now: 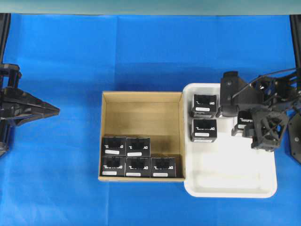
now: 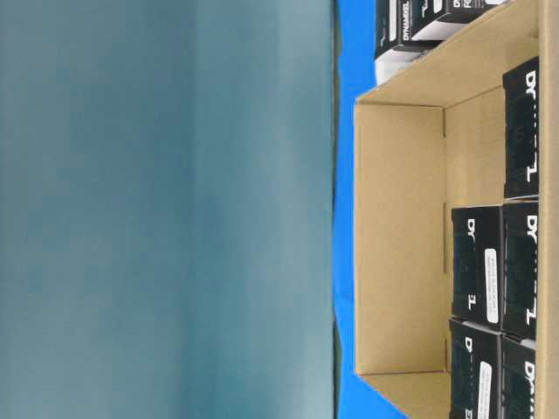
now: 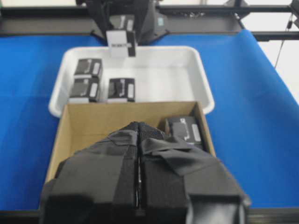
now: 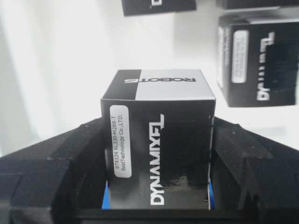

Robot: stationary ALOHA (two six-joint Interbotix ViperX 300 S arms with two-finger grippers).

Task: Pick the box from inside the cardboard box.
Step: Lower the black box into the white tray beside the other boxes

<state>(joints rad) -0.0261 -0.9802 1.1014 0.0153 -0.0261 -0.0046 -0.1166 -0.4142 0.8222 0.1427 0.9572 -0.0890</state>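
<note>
Between fingers (image 4: 70, 163), box (image 4: 159, 154) lettering lengthwise

Both arms matte black: left gripper (image 3: 138, 135) fingers wrapped in black tape; right gripper (image 4: 156, 154) blocky black, thin black cables behind.

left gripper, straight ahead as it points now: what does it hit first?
Probably nothing on the table, neither the cardboard box nor the black boxes inside. The left gripper is shut and aimed across the carton; it is high up, so it would pass over the rim.
</note>
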